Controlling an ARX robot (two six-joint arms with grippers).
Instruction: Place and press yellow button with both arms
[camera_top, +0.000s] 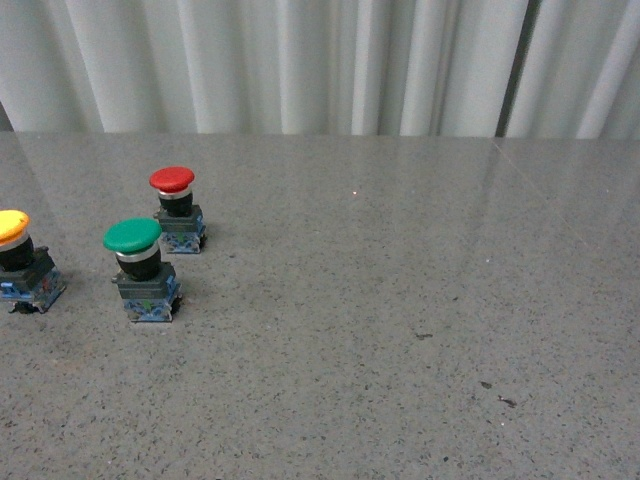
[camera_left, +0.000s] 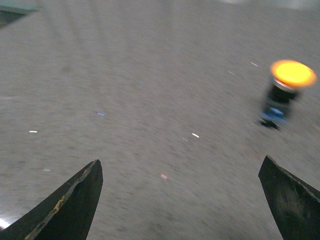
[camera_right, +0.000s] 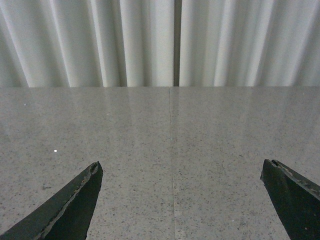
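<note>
The yellow button stands upright at the far left edge of the grey table in the front view, its yellow cap partly cut off by the frame. In the blurred left wrist view the yellow button sits ahead and off to one side of my left gripper, which is open with only bare table between its fingers. My right gripper is open too, over bare table facing the curtain; no button shows there. Neither arm appears in the front view.
A green-capped button stands just right of the yellow one, and a red-capped button behind it. White curtains hang along the table's far edge. A seam runs across the tabletop.
</note>
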